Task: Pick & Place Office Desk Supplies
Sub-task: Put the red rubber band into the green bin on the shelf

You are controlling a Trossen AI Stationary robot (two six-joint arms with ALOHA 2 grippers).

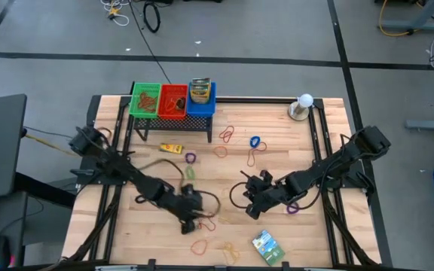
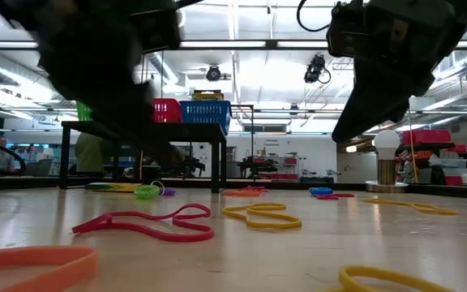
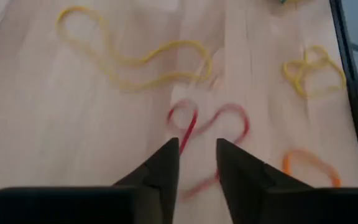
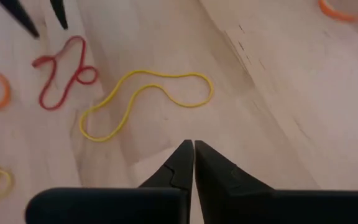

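**Rubber bands strewn over the wood, my two pincers low among them**

A pale wooden table (image 1: 126,233) lies under me, a lit workshop with shelves and ceiling lamps behind it. Thin rubber loops are scattered across the boards. A red band (image 3: 207,127), twisted into a heart-like double loop, lies flat just ahead of my left pincer (image 3: 197,149), around 6 o'clock on the table; my left fingers stand a small gap apart with nothing between them. A long yellow band (image 4: 145,99) curls in a wavy outline just past the red one, and my right pincer (image 4: 193,148) hovers above the bare wood near it, at about 5 o'clock, tips pressed together and empty. An orange band (image 3: 309,165) lies beside the red one. Toward 12 o'clock stands a black rack (image 1: 170,119) carrying green, red and blue baskets. A small yellow crayon box (image 1: 172,148) lies near it, and a green printed packet (image 1: 267,246) rests flat near the 5 o'clock edge.
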